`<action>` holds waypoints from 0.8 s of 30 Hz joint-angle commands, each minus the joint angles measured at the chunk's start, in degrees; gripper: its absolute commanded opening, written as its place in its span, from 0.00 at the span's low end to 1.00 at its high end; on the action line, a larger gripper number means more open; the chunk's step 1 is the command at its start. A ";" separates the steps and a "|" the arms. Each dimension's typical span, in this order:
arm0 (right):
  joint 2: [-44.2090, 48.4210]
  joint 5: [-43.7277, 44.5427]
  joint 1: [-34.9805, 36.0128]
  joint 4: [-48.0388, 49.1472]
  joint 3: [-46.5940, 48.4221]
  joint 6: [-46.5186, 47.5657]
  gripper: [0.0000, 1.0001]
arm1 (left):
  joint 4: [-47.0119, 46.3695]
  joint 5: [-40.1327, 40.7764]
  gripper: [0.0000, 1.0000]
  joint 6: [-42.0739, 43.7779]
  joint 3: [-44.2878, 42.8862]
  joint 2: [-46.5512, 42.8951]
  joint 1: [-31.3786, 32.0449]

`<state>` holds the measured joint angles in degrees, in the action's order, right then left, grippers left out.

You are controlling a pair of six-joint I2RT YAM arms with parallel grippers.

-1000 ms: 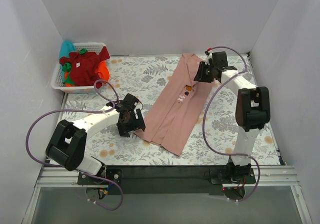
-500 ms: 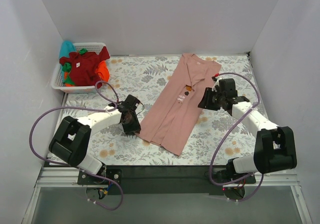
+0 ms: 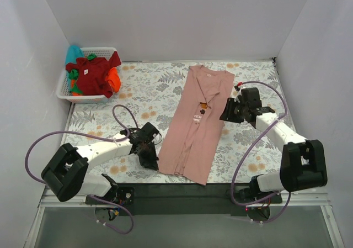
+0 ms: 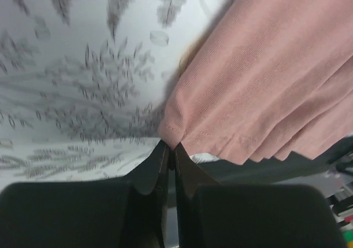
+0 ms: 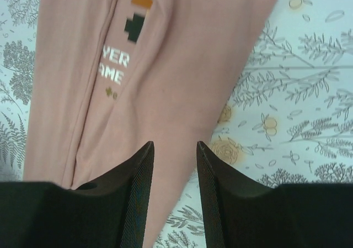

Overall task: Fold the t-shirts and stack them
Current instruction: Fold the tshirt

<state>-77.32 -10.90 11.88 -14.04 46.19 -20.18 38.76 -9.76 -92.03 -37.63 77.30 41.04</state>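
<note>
The basket [image 3: 83, 98] stands well away from the left gripper [image 3: 150, 158], far ahead of it and to its left, at the back corner of the surface [image 3: 149, 88]. In it we see a dark red tee [image 3: 91, 74] heaped on top and hanging over the rim. An orange tee [image 3: 114, 79] shows at its right side and a teal tee [image 3: 73, 53] sticks up at the back. Some green cloth shows too, but we cannot tell what it is.

The pink tee [image 3: 196, 126] lies between the two grippers, flat on the surface as a long narrow strip. Its sides are folded in along the length. The collar is at the far end and the hem is at the near end, which reaches the near edge of the surface. On the chest we see small pixel figures in orange and dark colour, and under them white letters, only partly readable.

The left gripper [image 4: 170, 146] is clenched on the near left hem corner of the pink tee [image 4: 265, 82], with its fingers pressed together on the stitched edge. The right gripper [image 5: 174, 146] is released, its jaws apart and nothing between them. It hangs over the right edge of the pink tee [image 5: 182, 66], with the print just ahead of it and to its left.
</note>
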 commanded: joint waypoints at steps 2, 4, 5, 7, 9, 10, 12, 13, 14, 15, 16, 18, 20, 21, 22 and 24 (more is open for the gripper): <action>-6.85 -2.20 0.42 0.95 10.73 2.95 0.44 | 7.89 -3.78 0.00 -4.21 1.50 -4.69 4.05; -9.85 -2.64 1.12 0.86 14.35 3.48 0.44 | 8.61 -3.86 0.09 -4.74 1.77 -6.63 4.58; -13.26 -2.64 1.39 0.86 16.19 3.66 0.44 | 8.96 -4.12 0.13 -5.17 1.94 -7.16 4.84; -16.97 -2.55 2.09 0.95 22.43 3.49 0.44 | 9.05 -4.83 0.29 -5.00 1.77 -7.42 5.37; -22.77 -2.55 2.71 0.95 28.47 2.35 0.44 | 10.10 -3.35 0.46 -4.74 0.20 -7.25 5.37; -24.70 -2.29 2.88 0.86 30.51 2.17 0.44 | 10.54 -1.94 0.63 -4.91 -0.60 -7.86 5.37; -29.72 -1.85 3.06 0.95 34.73 1.64 0.44 | 12.56 4.88 0.76 -6.40 -4.01 -8.91 5.37; -32.34 -1.33 3.32 0.95 35.71 1.29 0.43 | 13.00 7.62 0.81 -6.41 -5.51 -9.27 5.20; -33.67 -1.23 3.41 0.95 36.50 1.03 0.44 | 13.79 9.04 0.82 -6.58 -6.83 -9.01 5.11; -34.82 -1.15 3.41 0.95 37.47 0.94 0.43 | 14.23 14.62 0.82 -6.41 -7.98 -8.48 4.76; -37.00 -1.15 3.50 0.95 38.52 0.59 0.43 | 14.41 16.16 0.82 -5.89 -10.42 -7.96 4.23; -38.77 -1.23 3.59 0.95 39.41 0.50 0.43 | 13.54 18.19 0.82 -5.01 -12.29 -5.50 3.26; -41.15 -1.32 3.68 0.95 40.37 0.67 0.40 | 11.35 18.64 0.82 -3.43 -13.96 -3.65 1.86; -41.85 -1.41 3.68 0.95 40.81 0.93 0.39 | 10.55 18.64 0.82 -3.07 -14.40 -1.73 1.51; -42.64 -1.67 3.68 0.86 41.25 1.28 0.37 | 9.85 18.46 0.82 -2.20 -14.58 -0.84 0.98; -44.84 -1.94 3.68 0.86 43.01 2.78 0.34 | 7.83 18.37 0.82 -1.40 -15.19 1.35 0.45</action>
<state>-120.95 -12.73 15.40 -13.65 85.08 -19.07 48.60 5.32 -95.31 -51.59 76.16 42.35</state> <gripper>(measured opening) 0.348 0.818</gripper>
